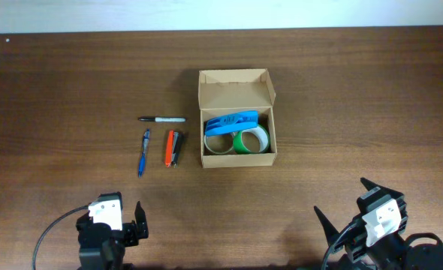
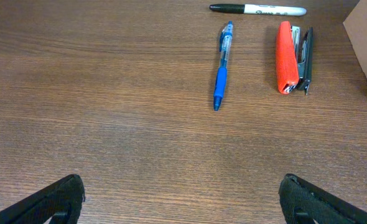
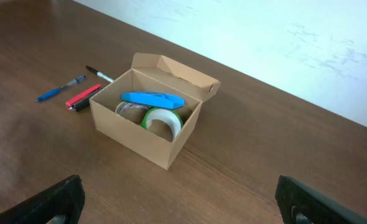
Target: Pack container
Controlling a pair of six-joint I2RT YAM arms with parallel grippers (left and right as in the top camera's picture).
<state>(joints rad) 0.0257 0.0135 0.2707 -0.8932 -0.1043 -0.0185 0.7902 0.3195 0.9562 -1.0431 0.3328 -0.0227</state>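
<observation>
- Container: the small rectangular tan cardboard box [image 1: 238,158] sits mid-desk on the brown wooden desk [image 1: 357,90]. Its hinged flap lid stands open at the far side.
- Contents: a flat blue plastic case [image 1: 231,121] lies across a green tape roll [image 1: 250,139] and a pale clear tape roll [image 1: 219,142].
- Outstanding items, all on the desk just left of the box: a blue ballpoint pen [image 1: 143,152], an orange and black stapler [image 1: 173,148] and a black marker with a white barrel [image 1: 161,118].
- Left gripper [image 2: 180,193]: jaws spread wide, holding nothing.
- Right gripper [image 3: 178,193]: jaws likewise spread wide and empty, with the box ahead and to its left.
- Governing relation: the loose items lie almost straight ahead of the left gripper and well apart from the right one, so the left arm is judged nearer.
- Axes: the pen and stapler run lengthwise away from the robot. The marker lies crosswise beyond them (a turned wrist would likely be needed for it).
- Assessment: packing appears partly done; the pen, nearest the left jaws, looks the likeliest next pick.
</observation>
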